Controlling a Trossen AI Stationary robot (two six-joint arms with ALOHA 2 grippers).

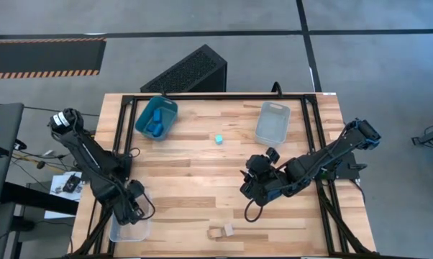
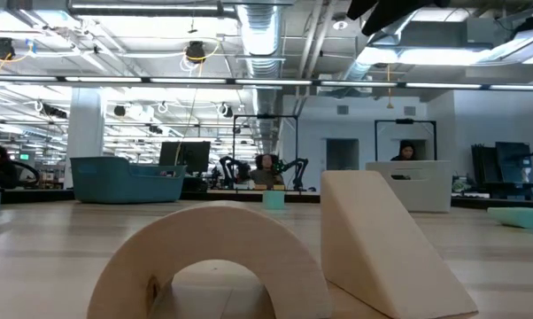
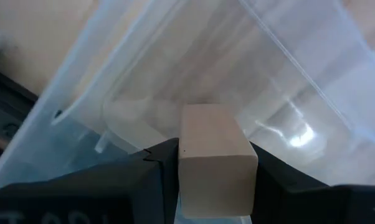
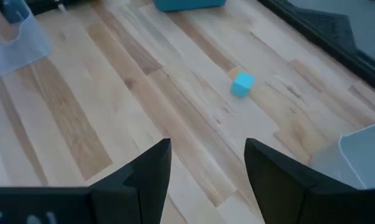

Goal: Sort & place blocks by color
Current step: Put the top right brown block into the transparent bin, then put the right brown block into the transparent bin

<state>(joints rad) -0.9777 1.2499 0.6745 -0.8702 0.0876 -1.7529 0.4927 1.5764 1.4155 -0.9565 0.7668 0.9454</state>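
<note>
My left gripper (image 1: 135, 207) hangs over the clear bin (image 1: 129, 229) at the table's near left corner, shut on a tan wooden block (image 3: 213, 140). My right gripper (image 1: 251, 188) is open above the bare table right of the middle, holding nothing. A light cyan block (image 1: 219, 139) rests on the table at mid-depth and also shows in the right wrist view (image 4: 242, 84). Two tan blocks, an arch (image 2: 215, 259) and a wedge (image 2: 382, 237), sit near the near edge (image 1: 221, 232). Darker blue blocks (image 1: 156, 124) lie in the teal bin (image 1: 146, 114). My left gripper pinches the tan block between its two fingers (image 3: 157, 167), on two opposite side faces (image 3: 186, 163). The block is lifted clear and hangs above the inside of the clear bin (image 3: 175, 81).
A second clear bin (image 1: 272, 122) stands at the far right of the table, and the teal bin at the far left. A black perforated box (image 1: 188, 72) lies beyond the far edge. Open wood stretches between the bins and around the cyan block.
</note>
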